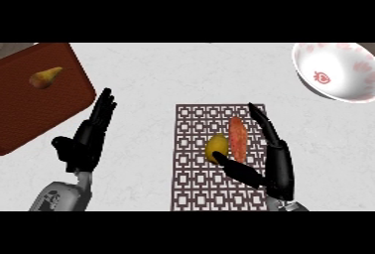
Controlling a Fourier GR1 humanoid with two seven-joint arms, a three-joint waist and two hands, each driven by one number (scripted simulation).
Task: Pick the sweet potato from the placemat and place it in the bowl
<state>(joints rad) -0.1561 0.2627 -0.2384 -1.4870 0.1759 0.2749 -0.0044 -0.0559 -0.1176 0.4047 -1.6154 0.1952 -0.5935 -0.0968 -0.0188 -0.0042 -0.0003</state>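
Bright, even overhead light; faint soft shadows.

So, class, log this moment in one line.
right hand open beside sweet potato | sweet potato on placemat | bowl empty | left hand open, resting

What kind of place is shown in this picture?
Most likely a kitchen counter. A pale, stone-like worktop carries a patterned placemat with a sweet potato on it, a white bowl with red prints, and a brown board holding a small pear-like fruit.
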